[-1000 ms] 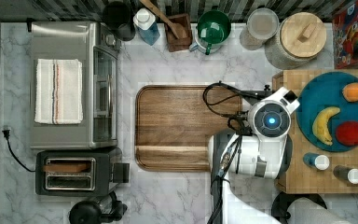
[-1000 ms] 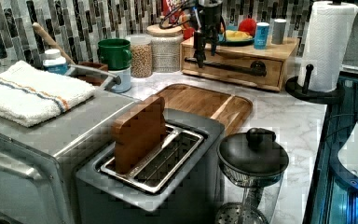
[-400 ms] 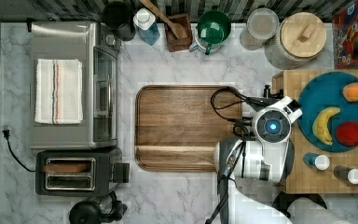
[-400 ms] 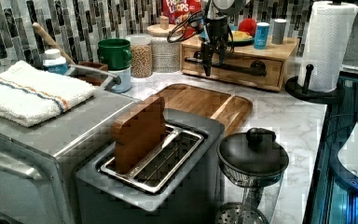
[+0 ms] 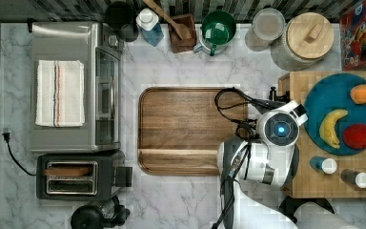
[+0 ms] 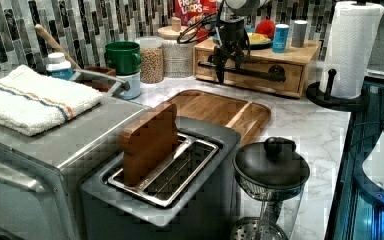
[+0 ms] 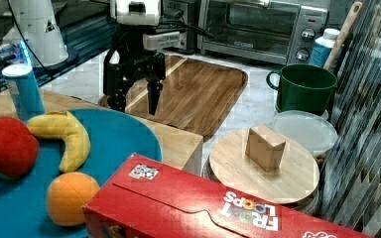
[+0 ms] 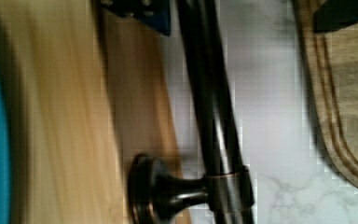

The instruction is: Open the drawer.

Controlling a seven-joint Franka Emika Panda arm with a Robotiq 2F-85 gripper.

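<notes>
The drawer (image 6: pixel 291 76) is a light-wood box under a butcher-block top, and its front looks flush and closed. A long black bar handle (image 6: pixel 260 73) runs across that front. My gripper (image 6: pixel 227 64) hangs over the handle end at the left view's left and is open, one finger on each side of the bar. In the wrist view the handle (image 8: pixel 209 116) passes between the fingertips (image 8: pixel 135 10), beside the drawer front (image 8: pixel 137 107). In the right view the gripper (image 7: pixel 135 103) points down with its jaws apart, just past the block's edge.
A dark wooden tray (image 5: pixel 190 129) lies on the marble beside the drawer. A blue plate (image 5: pixel 331 98) of fruit and two small bottles sit on the block. Paper towel roll (image 6: pixel 352 50), jars, green mug (image 5: pixel 218 26), toaster (image 5: pixel 76 176) and toaster oven (image 5: pixel 71 86) ring the counter.
The gripper has come down from in front of the plate to the handle's height and shifted slightly along the drawer front. The drawer has not moved.
</notes>
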